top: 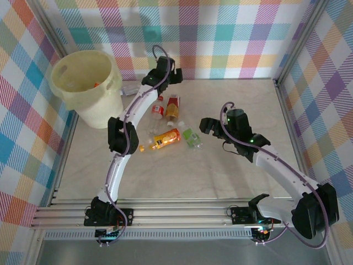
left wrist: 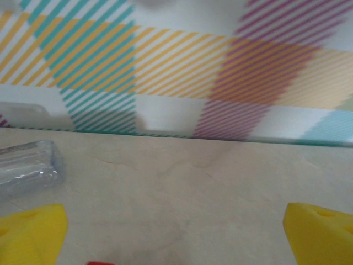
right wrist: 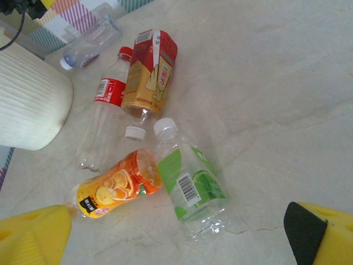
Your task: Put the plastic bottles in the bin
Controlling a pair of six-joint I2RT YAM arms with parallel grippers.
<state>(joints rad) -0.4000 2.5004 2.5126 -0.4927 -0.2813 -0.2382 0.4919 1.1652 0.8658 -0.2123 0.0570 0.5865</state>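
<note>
Currently the right gripper [right wrist: 177, 237] hangs well above the table [right wrist: 287, 83], jaws spread wide, nothing between them. Just ahead of its fingertips [right wrist: 33, 234] lies the green-label bottle [right wrist: 190, 182], on its side, white cap pointing away. Against that bottle's left flank is the orange-label bottle [right wrist: 116, 187], also flat; the two seem to touch.

Beyond those is the red-label bottle [right wrist: 105, 118], clear with a red cap. Close on its right is the red-and-gold bottle [right wrist: 149, 69], white cap pointing back toward the gripper. Both are lying down.

Farther ahead and to the left stands the bin [right wrist: 30, 105], pale ribbed wall, upright. Past it the blue-capped clear bottle [right wrist: 91, 41] lies flat near the checked wall [right wrist: 83, 16].

The left gripper [left wrist: 175, 237] is reached out over the far side of the table, jaws likewise wide and empty. Ahead and to its left lies one end of the blue-capped clear bottle, apart from the fingers. The checked wall is straight ahead. From above, the bin sits left of this gripper. Something orange shows inside it; cannot tell what.
</note>
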